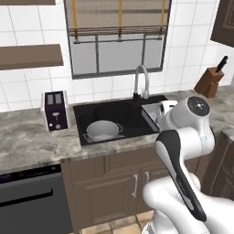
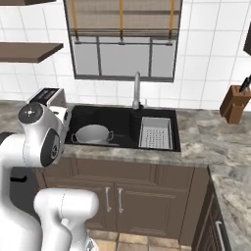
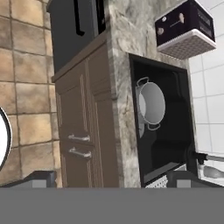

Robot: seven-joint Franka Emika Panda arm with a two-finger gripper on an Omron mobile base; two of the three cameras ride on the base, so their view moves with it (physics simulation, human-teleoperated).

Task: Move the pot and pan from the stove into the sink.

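Note:
The light-grey pot [image 1: 104, 129] stands upright in the left part of the black sink [image 1: 119, 109], its two loop handles showing. It also appears in the right base view [image 2: 92, 133] and in the hand view [image 3: 153, 105], inside the sink [image 2: 119, 122] [image 3: 175, 131]. My gripper [image 3: 116, 179] hangs out in front of the counter's edge, apart from the pot, open, with nothing between its fingertips [image 3: 43, 177]. The hand view is rolled, so the counter runs up and down in it. The pan and the stove are out of view.
A chrome faucet [image 1: 141, 80] rises behind the basin and a grey strainer tray [image 2: 156, 132] fills its right part. A toaster [image 1: 55, 110] stands left of the sink, a knife block [image 1: 209, 81] far right. A dark appliance front [image 1: 27, 201] sits below the counter, left.

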